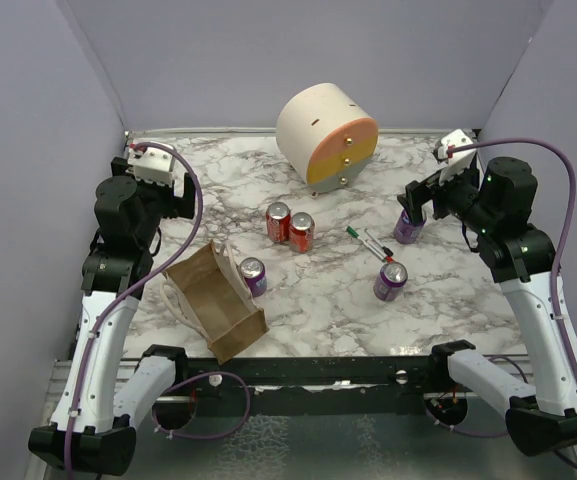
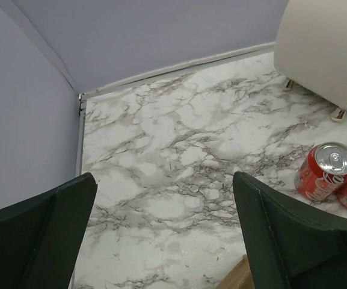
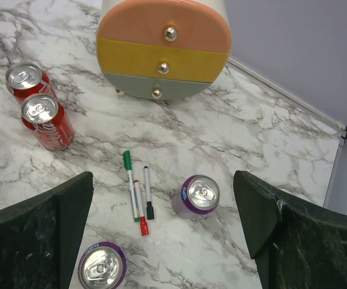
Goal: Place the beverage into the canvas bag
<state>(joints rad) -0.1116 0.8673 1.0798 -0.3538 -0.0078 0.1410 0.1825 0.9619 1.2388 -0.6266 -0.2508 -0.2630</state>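
The canvas bag stands open near the front left of the marble table, its mouth facing up; one tan corner shows in the left wrist view. The beverages are cans: two red ones stand mid-table, and one purple can stands right beside the bag. Two more purple cans stand on the right. My left gripper hangs open over bare marble at the back left. My right gripper is open above a purple can, holding nothing.
A cream round drawer box with orange, yellow and grey-green fronts stands at the back centre. Three markers lie between the red cans and the right-hand purple cans. Lilac walls close in the back and sides.
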